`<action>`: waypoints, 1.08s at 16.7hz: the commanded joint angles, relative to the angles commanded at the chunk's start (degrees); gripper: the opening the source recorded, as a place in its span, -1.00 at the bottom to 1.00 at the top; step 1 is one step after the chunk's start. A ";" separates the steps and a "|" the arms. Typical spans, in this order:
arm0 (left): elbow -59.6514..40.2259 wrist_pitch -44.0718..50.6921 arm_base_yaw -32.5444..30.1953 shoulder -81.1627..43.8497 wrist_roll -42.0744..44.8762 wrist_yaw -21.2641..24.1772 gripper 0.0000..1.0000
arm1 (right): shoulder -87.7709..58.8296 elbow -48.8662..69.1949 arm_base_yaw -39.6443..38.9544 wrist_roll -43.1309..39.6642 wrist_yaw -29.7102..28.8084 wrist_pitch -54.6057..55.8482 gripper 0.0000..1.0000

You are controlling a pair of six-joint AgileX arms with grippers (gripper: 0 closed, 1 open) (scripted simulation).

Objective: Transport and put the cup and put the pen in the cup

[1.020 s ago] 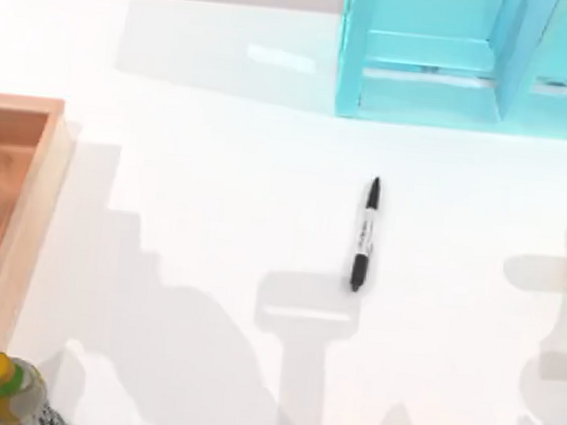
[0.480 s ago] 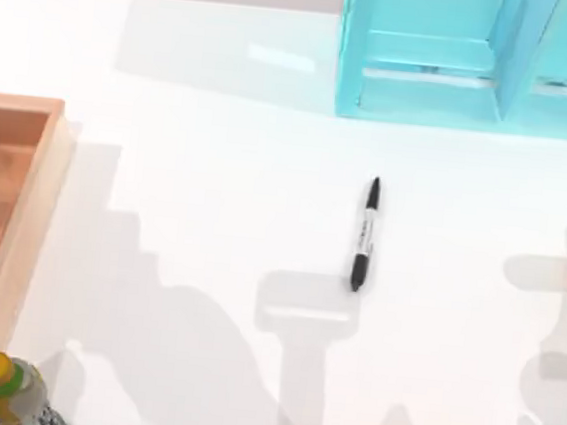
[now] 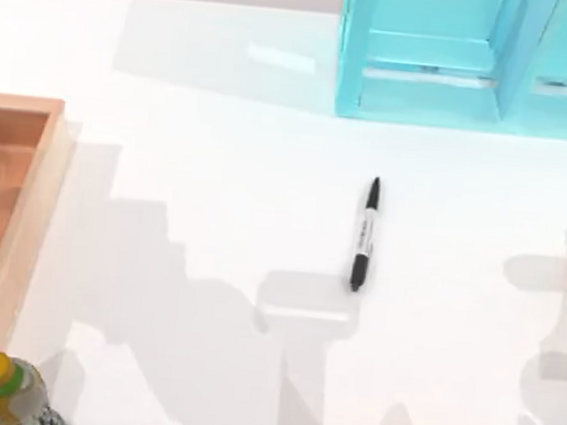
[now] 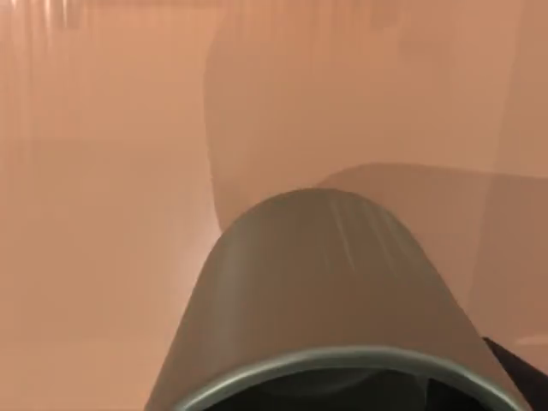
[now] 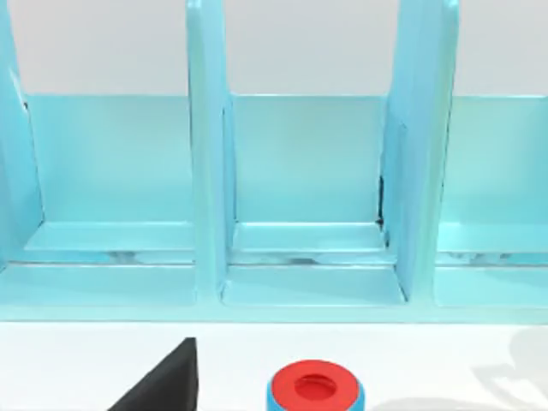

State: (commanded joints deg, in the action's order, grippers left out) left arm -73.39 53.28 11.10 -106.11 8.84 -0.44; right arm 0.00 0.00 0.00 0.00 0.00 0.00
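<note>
On your top view the white table carries a turquoise shelf rack at the back, a wooden tray on the left, and the pen lying alone mid-table. Your left wrist view adds the cup close up over the tray's wood. You cannot tell whether the left gripper's fingers grip it, nor how wide they stand.

Real tabletop, plain white table, turquoise shelf rack, wooden tray

One pen, one cup, one bottle.
</note>
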 joint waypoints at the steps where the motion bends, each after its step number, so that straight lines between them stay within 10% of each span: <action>1: -2.22 0.97 -0.68 0.30 -1.86 -0.12 -1.00 | 0.00 0.00 0.00 0.00 0.00 0.00 1.00; 12: -22.84 29.50 -23.85 3.74 -21.30 0.17 -1.00 | 0.00 0.00 0.00 0.00 0.00 0.00 1.00; 18: -23.28 31.76 -25.95 4.12 -22.28 0.37 -1.00 | 0.00 0.00 0.00 0.00 0.00 0.00 1.00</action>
State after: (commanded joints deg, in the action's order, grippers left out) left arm -96.67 85.04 -14.85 -101.99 -13.44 -0.07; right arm 0.00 0.00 0.00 0.00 0.00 0.00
